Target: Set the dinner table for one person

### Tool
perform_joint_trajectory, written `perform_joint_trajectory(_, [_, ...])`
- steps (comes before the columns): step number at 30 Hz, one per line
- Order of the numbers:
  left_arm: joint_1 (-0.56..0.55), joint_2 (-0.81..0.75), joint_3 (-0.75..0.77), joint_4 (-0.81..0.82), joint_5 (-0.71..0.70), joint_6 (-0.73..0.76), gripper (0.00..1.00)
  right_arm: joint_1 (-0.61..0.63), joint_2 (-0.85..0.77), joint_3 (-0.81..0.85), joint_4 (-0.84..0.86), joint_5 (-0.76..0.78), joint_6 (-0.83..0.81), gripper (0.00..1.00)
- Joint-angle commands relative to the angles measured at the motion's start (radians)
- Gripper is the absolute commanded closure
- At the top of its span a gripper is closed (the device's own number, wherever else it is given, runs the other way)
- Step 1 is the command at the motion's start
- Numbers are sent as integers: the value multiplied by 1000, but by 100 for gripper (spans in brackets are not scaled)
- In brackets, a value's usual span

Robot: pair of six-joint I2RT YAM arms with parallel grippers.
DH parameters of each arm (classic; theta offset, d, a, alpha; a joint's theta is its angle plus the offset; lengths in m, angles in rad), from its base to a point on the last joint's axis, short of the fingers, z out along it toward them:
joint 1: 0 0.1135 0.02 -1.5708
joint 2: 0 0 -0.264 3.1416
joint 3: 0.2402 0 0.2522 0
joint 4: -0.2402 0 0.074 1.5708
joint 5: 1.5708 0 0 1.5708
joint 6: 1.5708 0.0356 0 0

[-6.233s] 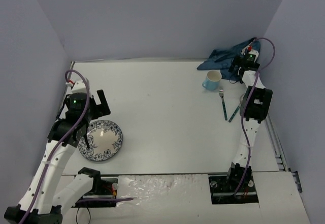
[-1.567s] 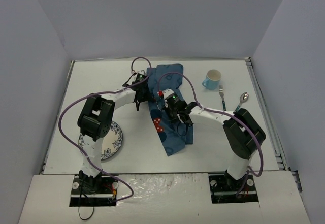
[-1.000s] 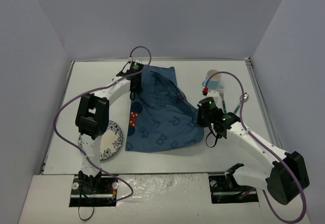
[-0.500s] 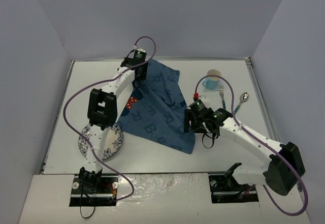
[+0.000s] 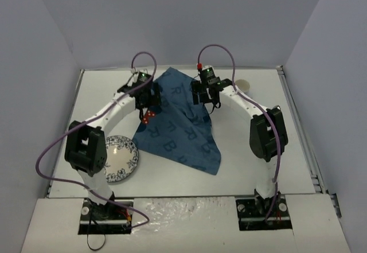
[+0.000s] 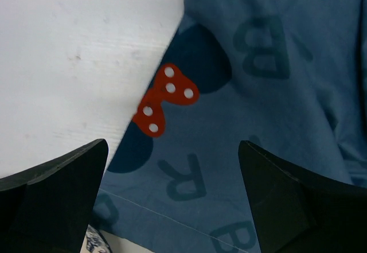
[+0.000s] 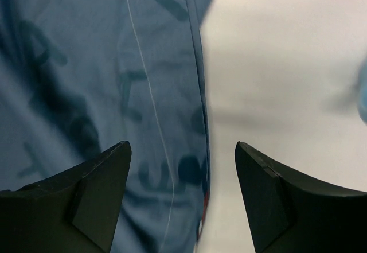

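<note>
Top view: white dinner table (image 5: 241, 155) fills walled cell. Dark blue lettered mat (image 5: 183, 132) lies spread corner-on, middle to far side. Left gripper (image 5: 147, 101) over mat's left edge, right gripper (image 5: 205, 94) over its far part. Blue-patterned plate (image 5: 123, 158) near left, partly hidden under left arm. Only this view shows both arms.

Left wrist view: fingers (image 6: 57, 195) spread wide, nothing between them, above mat's red dotted bow (image 6: 163, 106); bare table upper left.

Right wrist view, blurred: fingers (image 7: 92, 195) apart, empty, above mat's hemmed edge; pale blue smear (image 7: 363, 92) at right edge, possibly cup.
</note>
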Motion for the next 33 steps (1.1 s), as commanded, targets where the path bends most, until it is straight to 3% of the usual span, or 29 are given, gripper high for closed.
perform_joint_trajectory(1, [-56, -4, -94, 70, 72, -127, 6, -31, 166, 156, 58, -32, -94, 30])
perform_joint_trajectory(8, [-76, 103, -114, 92, 106, -176, 15, -52, 312, 230, 120, -45, -87, 32])
perform_joint_trajectory(12, [-79, 158, -115, 100, 132, -207, 17, -51, 324, 195, 151, -61, -82, 39])
perform_joint_trajectory(14, [-79, 204, -110, 93, 146, -226, 17, -52, 316, 163, 163, -62, -82, 53])
perform_joint_trajectory(18, [-72, 275, -71, 61, 147, -229, 18, -52, 285, 104, 178, -61, -86, 92])
perform_joint_trajectory(20, [-50, 316, -15, 21, 131, -212, 18, -52, 239, 46, 189, -50, -78, 100])
perform_joint_trajectory(24, [17, 373, 93, -49, 107, -177, 19, -52, 109, -58, 197, 19, 2, 100])
perform_joint_trajectory(33, [157, 593, 513, -220, 81, -104, 20, 12, -238, -443, 193, 129, 274, 100])
